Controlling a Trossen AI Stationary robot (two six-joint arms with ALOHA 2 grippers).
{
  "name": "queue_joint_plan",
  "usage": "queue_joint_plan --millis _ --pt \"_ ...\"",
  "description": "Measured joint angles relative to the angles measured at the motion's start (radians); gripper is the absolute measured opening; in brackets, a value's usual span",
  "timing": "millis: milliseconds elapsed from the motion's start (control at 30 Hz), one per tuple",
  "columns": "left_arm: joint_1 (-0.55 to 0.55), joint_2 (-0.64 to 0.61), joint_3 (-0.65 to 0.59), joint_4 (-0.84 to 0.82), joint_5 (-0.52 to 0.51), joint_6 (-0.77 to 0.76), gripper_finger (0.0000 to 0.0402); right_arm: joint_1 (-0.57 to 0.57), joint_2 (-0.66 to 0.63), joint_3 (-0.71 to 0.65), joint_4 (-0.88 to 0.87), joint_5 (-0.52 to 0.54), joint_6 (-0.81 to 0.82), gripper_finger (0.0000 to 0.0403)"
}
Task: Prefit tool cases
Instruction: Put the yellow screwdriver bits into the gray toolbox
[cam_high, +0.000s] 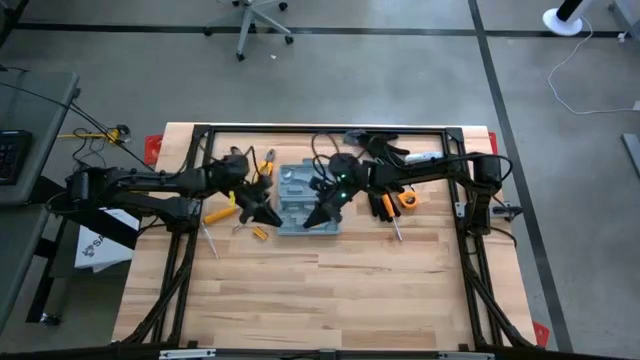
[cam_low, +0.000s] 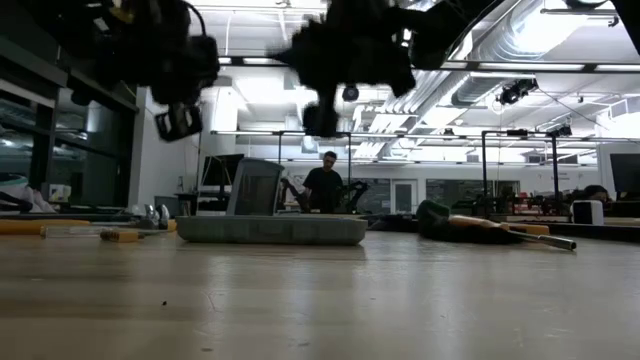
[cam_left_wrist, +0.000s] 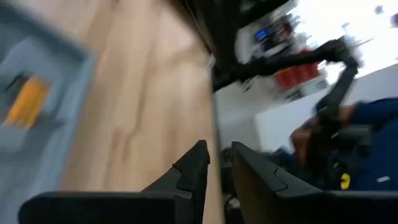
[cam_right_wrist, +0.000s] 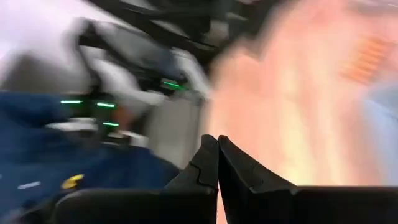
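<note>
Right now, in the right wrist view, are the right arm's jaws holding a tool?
No: the right gripper has its jaws shut tip to tip with nothing between them.

The tool case (cam_low: 270, 229) lies on the table (cam_low: 320, 300), both arms hanging above it.

The wooden table (cam_high: 330, 290) carries the tool case (cam_high: 305, 200), gloves (cam_high: 385, 150) and screwdrivers (cam_high: 218, 214).

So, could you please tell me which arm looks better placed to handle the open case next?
Probably the right: its tool hangs over the grey-blue case, shut. The left tool sits beside the case's edge, slightly parted.
</note>
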Motion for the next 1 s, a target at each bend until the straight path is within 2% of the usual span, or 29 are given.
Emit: queue_joint_plan --millis 167,233,300,400,533,633,800,1000 --pt "-0.003 0.0 0.0 -0.228 -0.062 0.159 0.0065 0.0 0.0 0.0 -0.355 0.233 -0.223 0.0" --pt "-0.012 0.0 0.0 -0.306 -0.12 0.232 0.0065 0.002 0.0 0.0 -0.42 0.305 -0.29 0.0" --pt "-0.021 0.0 0.0 -0.367 -0.18 0.288 0.0065 0.005 0.0 0.0 -0.415 0.327 -0.332 0.0" --pt "-0.033 0.0 0.0 -0.411 -0.233 0.34 0.0065 0.006 0.0 0.0 -0.288 0.249 -0.322 0.0006" --pt "-0.037 0.0 0.0 -0.409 -0.249 0.36 0.0065 0.0 0.0 0.0 -0.062 0.08 -0.183 0.0039" --pt "-0.037 0.0 0.0 -0.407 -0.287 0.37 0.0065 -0.008 0.0 0.0 0.108 0.006 -0.054 0.0073" --pt "-0.037 0.0 0.0 -0.407 -0.295 0.395 0.0065 -0.028 0.0 0.0 0.339 -0.059 0.164 0.0111" --pt "-0.038 0.0 0.0 -0.406 -0.294 0.387 0.0065 -0.047 0.0 0.0 0.569 -0.058 0.311 0.0114"
